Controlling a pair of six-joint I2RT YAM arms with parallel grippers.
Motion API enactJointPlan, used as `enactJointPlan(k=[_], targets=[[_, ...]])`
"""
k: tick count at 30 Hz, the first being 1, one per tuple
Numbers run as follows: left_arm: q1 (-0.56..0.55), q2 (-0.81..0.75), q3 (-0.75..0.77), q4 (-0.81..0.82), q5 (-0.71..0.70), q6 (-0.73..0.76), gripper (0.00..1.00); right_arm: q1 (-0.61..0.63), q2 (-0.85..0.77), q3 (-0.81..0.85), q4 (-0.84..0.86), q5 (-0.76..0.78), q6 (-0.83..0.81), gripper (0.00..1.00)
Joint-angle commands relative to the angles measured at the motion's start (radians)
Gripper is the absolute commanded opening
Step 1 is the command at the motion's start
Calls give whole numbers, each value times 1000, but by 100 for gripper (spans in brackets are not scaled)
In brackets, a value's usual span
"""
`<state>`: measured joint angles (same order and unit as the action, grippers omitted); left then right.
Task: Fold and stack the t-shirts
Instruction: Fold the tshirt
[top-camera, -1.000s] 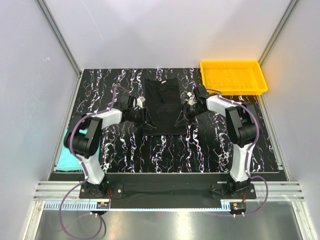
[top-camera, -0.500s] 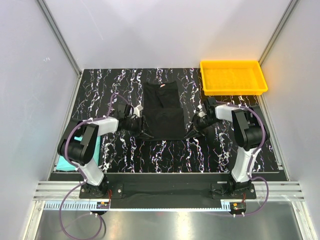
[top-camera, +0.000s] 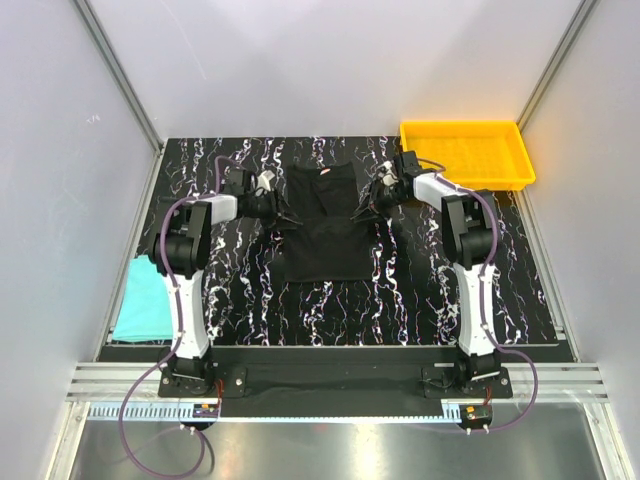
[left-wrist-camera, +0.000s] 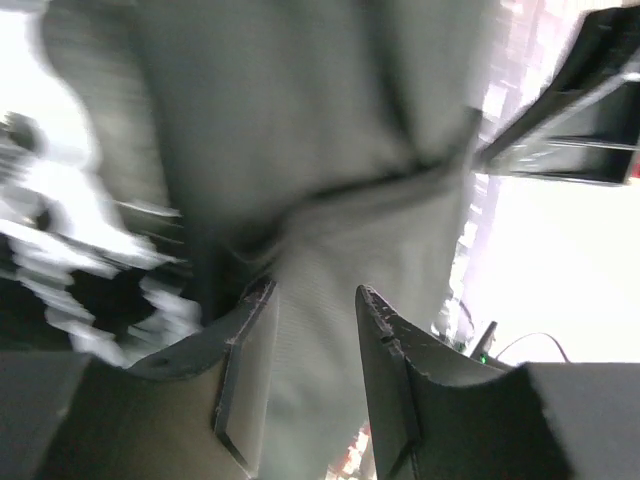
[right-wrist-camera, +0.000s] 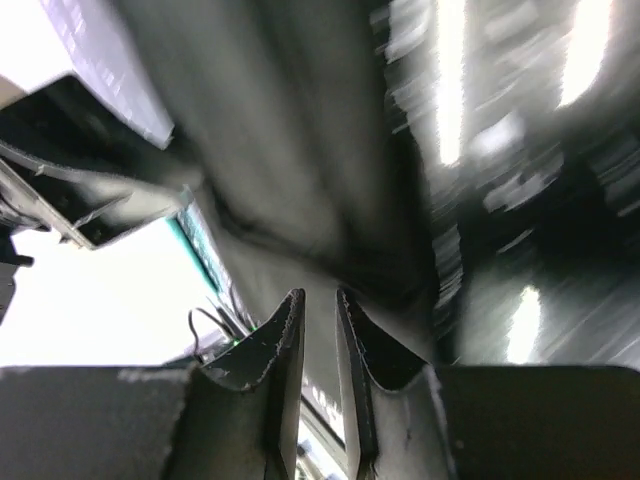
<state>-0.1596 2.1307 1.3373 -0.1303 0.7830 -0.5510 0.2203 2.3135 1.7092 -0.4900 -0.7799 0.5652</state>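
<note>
The black t-shirt (top-camera: 325, 225) lies flat in the middle of the table, its red neck label (top-camera: 325, 170) at the far end. The teal t-shirt (top-camera: 143, 300) lies at the table's left edge, behind the left arm. My left gripper (top-camera: 282, 208) is at the black shirt's left edge, about halfway up it. In the blurred left wrist view its jaws (left-wrist-camera: 315, 290) stand apart over the cloth (left-wrist-camera: 330, 120). My right gripper (top-camera: 363, 208) is at the shirt's right edge. Its jaws (right-wrist-camera: 320, 293) show a narrow gap above the cloth (right-wrist-camera: 300, 150), with nothing pinched between them.
A yellow plastic tray (top-camera: 467, 152) sits at the far right corner, just beyond the right arm's wrist. Grey walls close in the table on three sides. The arm bases stand on the rail at the near edge.
Both grippers left the shirt's lower part, swung out to its sides, then moved up to its middle edges. The shirt's lower half now lies wider. The right jaws have parted slightly.
</note>
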Motion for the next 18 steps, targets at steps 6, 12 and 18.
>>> enactJointPlan(k=[6, 12, 18], targets=[[31, 14, 63, -118, -7, 82, 45, -82, 37, 61, -80, 68, 15, 28], [31, -286, 27, -195, -89, 53, 52, -84, -142, 103, -303, 256, -154, 58], [-3, -700, -336, -172, -296, -111, 59, -84, -530, -282, -262, 401, -50, 74]])
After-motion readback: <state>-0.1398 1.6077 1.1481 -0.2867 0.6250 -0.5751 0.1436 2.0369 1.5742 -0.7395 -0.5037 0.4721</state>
